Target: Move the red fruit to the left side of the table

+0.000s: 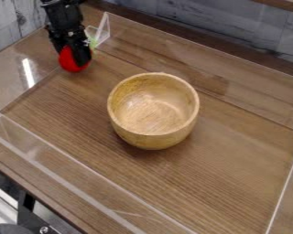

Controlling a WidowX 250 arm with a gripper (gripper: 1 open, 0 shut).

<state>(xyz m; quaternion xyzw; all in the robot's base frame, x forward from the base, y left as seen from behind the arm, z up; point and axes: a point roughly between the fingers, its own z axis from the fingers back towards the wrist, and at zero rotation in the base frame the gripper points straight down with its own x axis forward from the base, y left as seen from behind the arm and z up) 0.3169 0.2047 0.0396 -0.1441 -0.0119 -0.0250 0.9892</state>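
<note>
The red fruit [73, 60] is small, round and bright red, at the far left of the brown wood-grain table [222, 183], close to the left acrylic wall. My black gripper [70, 53] comes down on it from above. Its fingers [61, 44] straddle the fruit's top and look shut on it. The fruit's leafy top is hidden behind the fingers. I cannot tell whether the fruit touches the tabletop.
A round light wooden bowl [154, 111], with nothing in it, stands mid-table, to the right of the gripper and nearer the front. Clear acrylic walls [21, 69] edge the table. A small green bit shows beside the gripper.
</note>
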